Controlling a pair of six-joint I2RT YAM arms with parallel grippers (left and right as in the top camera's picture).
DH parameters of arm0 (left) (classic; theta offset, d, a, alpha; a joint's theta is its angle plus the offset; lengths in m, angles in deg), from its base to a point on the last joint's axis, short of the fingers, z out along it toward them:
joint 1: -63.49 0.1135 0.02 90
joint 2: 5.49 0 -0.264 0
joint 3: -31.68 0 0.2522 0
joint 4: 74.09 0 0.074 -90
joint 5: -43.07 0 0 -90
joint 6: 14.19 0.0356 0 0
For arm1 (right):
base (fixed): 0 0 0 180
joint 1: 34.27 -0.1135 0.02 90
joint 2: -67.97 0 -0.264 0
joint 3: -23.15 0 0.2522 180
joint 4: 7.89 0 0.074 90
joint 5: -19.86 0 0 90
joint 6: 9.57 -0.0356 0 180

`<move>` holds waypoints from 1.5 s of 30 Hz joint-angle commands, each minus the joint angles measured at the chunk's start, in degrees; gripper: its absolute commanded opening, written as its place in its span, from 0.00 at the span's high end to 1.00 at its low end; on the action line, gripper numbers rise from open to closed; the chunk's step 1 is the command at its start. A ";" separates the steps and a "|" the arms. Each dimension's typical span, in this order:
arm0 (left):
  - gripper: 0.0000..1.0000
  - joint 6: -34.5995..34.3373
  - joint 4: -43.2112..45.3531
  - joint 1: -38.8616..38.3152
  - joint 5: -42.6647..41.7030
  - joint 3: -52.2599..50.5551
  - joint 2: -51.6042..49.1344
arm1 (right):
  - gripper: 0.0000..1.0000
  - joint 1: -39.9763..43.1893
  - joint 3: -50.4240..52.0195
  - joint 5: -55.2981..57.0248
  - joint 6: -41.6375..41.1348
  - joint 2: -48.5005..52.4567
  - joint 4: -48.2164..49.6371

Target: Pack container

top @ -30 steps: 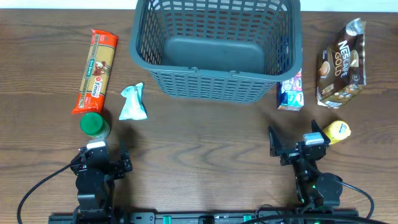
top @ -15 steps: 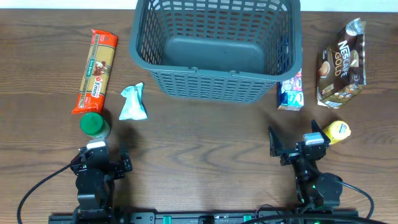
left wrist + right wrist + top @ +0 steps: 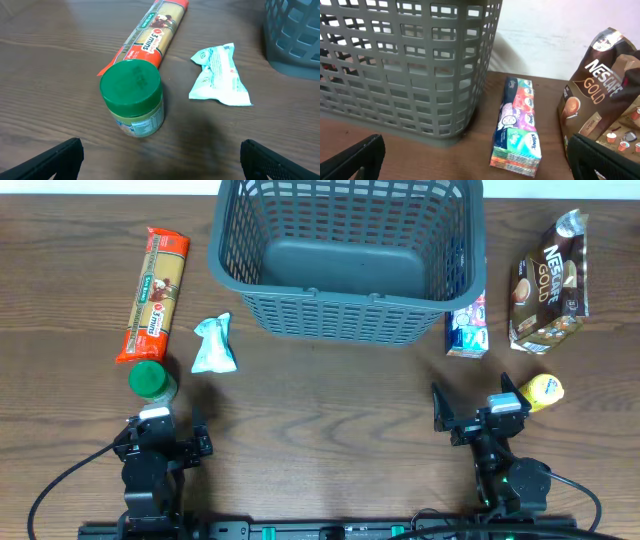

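Observation:
The container [image 3: 340, 315] is a large dark grey slotted basket at the back middle of the table, with nothing showing inside it. Its wall fills the left of the right wrist view [image 3: 405, 65], and a corner of the container [image 3: 295, 35] shows in the left wrist view. My left gripper [image 3: 163, 432] rests open near the front left edge, just in front of a green-lidded jar [image 3: 132, 102]. My right gripper [image 3: 475, 402] rests open at the front right. A tissue pack [image 3: 517, 127] lies ahead of it. Neither gripper holds anything.
A long pasta pack [image 3: 153, 295] and a light blue packet [image 3: 214, 345] lie left of the basket. A brown coffee bag [image 3: 550, 280] lies at the far right. A small yellow item [image 3: 541, 390] sits just right of my right gripper. Cables trail along the front edge.

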 commanded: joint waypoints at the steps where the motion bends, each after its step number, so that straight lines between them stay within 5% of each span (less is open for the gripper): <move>1: 0.01 0.98 0.24 0.24 0.11 -1.01 0.42 | 0.01 -0.61 0.13 -0.20 0.50 -0.24 -0.22; 29: 0.01 0.98 0.24 0.24 0.11 -1.01 0.39 | 0.01 -0.55 0.13 1.31 0.46 -0.24 -0.33; 35: 0.01 0.98 0.24 0.24 0.11 -1.01 0.42 | 0.01 -0.50 -0.44 1.77 -8.72 -0.24 -1.36; 45: 0.01 0.98 0.24 0.24 0.11 -1.01 0.42 | 0.01 -0.48 -11.98 18.86 -9.11 1.44 -15.50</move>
